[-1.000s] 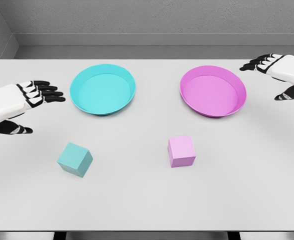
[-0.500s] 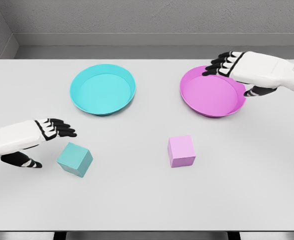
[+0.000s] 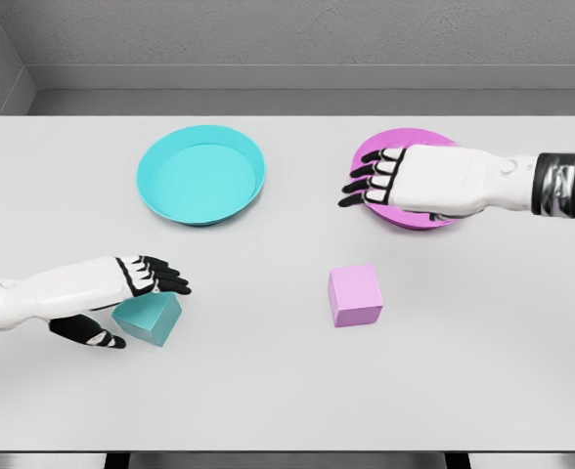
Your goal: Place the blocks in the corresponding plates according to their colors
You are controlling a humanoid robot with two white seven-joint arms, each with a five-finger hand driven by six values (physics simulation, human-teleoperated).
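The white table (image 3: 287, 391) fills the view, and nothing on it has shifted over the last second: the cyan plate (image 3: 200, 174) sits at the back left, the pink plate (image 3: 405, 217) at the back right, each holding nothing. What has changed is the arms. The right hand (image 3: 410, 183) has swung in from the far right edge and now hovers over the pink plate, covering most of it, palm down with fingers stretched flat toward the left and holding nothing. The left hand (image 3: 107, 293) has dropped from beside the cyan plate down to the cyan block (image 3: 151, 318), fingers extended over its top and thumb low at its near-left side; the fingers are spread around the block and not visibly closed on it, so I judge this a grasp being set up, not a firm hold. The cyan block rests on the table at the front left, well short of its plate. The pink block (image 3: 355, 295) stands untouched at the front centre-right, below and left of the right hand. Both moves suggest each arm is going for the block on its own side, with the left one nearer to a pickup; neither block has been delivered yet.
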